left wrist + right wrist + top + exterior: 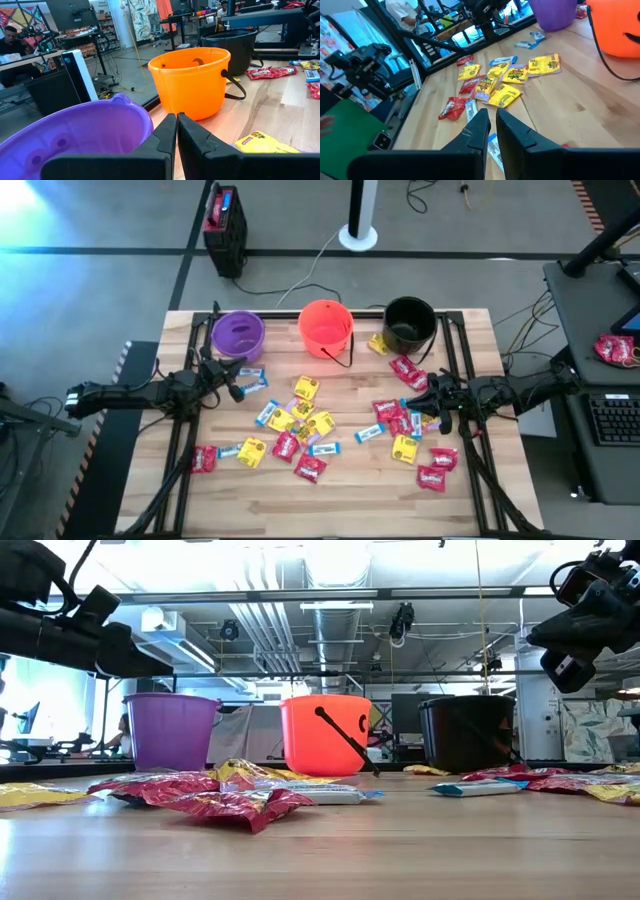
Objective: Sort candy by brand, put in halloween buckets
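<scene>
Three buckets stand in a row at the table's far edge: purple [238, 333], orange [326, 327] with a thin black handle, and black [409, 323]. Red, yellow and blue-and-white candy packets [300, 420] lie flat across the middle and right of the table. My left gripper [238, 386] hovers just near of the purple bucket [75, 135], shut and holding nothing [176, 125]. My right gripper [433, 396] hangs above the right-hand candy [405, 420], shut with only a thin slit between its fingertips [491, 120]. Both are raised well off the table in the low view.
One yellow packet [377, 343] lies between the orange and black buckets. Red packets [436, 470] sit toward the near right. The arms' black frame rails [180, 430] run along both table sides. Bare wood shows along the near edge [330, 515].
</scene>
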Controlling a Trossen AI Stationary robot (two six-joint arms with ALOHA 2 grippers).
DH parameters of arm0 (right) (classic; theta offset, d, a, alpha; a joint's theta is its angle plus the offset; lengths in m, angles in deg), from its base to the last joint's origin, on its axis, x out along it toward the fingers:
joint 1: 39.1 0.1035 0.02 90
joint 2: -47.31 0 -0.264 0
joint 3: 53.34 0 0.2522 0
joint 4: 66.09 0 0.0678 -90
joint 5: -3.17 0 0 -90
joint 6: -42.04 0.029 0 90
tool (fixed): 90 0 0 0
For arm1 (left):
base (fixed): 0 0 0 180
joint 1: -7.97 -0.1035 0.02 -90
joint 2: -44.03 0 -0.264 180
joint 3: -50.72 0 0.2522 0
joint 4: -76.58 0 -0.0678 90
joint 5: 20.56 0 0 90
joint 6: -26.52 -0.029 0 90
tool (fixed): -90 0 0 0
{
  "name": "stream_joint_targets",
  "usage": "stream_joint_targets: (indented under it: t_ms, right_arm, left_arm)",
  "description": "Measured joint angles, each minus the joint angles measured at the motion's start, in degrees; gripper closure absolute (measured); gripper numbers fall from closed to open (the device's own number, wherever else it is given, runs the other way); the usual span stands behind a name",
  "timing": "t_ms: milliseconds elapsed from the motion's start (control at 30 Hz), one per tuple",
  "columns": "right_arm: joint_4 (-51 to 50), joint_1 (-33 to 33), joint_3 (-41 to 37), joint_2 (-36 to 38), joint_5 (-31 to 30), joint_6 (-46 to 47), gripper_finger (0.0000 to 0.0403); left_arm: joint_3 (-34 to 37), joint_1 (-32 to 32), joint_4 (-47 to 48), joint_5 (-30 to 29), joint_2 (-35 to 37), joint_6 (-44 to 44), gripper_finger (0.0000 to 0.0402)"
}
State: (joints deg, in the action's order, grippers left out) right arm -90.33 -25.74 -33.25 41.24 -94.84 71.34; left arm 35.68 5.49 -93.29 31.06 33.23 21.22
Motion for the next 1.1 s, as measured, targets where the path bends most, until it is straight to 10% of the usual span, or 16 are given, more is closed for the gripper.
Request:
stream_joint_targets:
  t_ms: [533, 1100]
  right_arm:
    - [19.66, -0.02, 0.02, -9.14, -10.04, -6.68, 0.0374]
    - [23.12, -0.02, 0.02, -17.37, -25.47, -6.61, 0.0374]
  left_arm:
    - [0.00, 0.02, -0.17, 0.05, 0.00, 0.41, 0.0402]
    - [0.63, 0.80, -2.27, 11.67, -2.21, 37.73, 0.0402]
